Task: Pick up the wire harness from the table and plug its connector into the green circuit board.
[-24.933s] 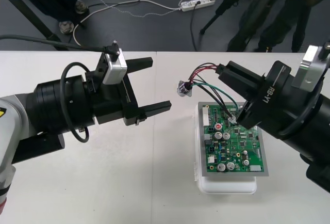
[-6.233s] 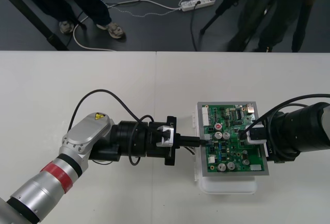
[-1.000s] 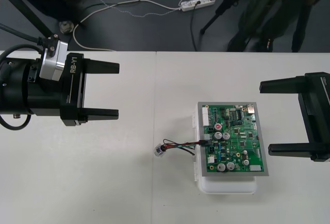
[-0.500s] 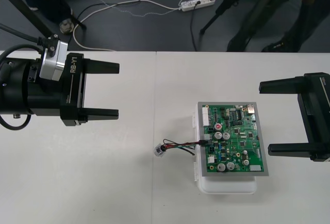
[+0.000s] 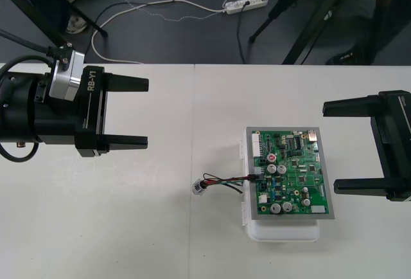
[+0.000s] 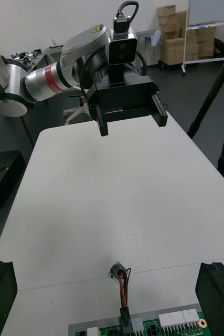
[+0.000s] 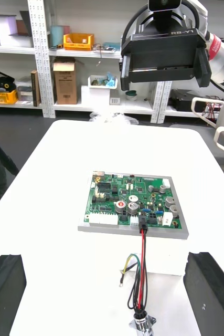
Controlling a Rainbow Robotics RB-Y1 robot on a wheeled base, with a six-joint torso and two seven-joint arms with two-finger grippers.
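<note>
Two grippers wide open, plug sitting in the board

Two grippers hang over the bench [image 5: 192, 99], one per side, and neither has anything in it. The left gripper [image 5: 147, 113] is over the left part of the bench, jaws spread wide and pointing across twd the middle. Over on the other side, the right gripper [image 5: 329, 147] has its jaws just as wide, tips about level w/ the board's right edge, only air btwn them.

The green circuit board [image 5: 292, 176] lies flat on its white base [image 5: 282, 231], right of ctr and toward the near side of the bench.

And the wire harness [image 5: 225, 180]? It's off the board's left edge. Its black plug [image 5: 255, 177] is seated in a connector on that edge, and the left wrist view has the plug [image 7: 142, 228] standing in the board's edge connector. From there the red, black and green wires [image 7: 141, 273] run out past the base and down onto the bench. The round metal socket [image 5: 198, 189] rests on the bench at the far end of them, near the board and well apart from both grippers. One green strand bows out to the side of the bundle.
</note>
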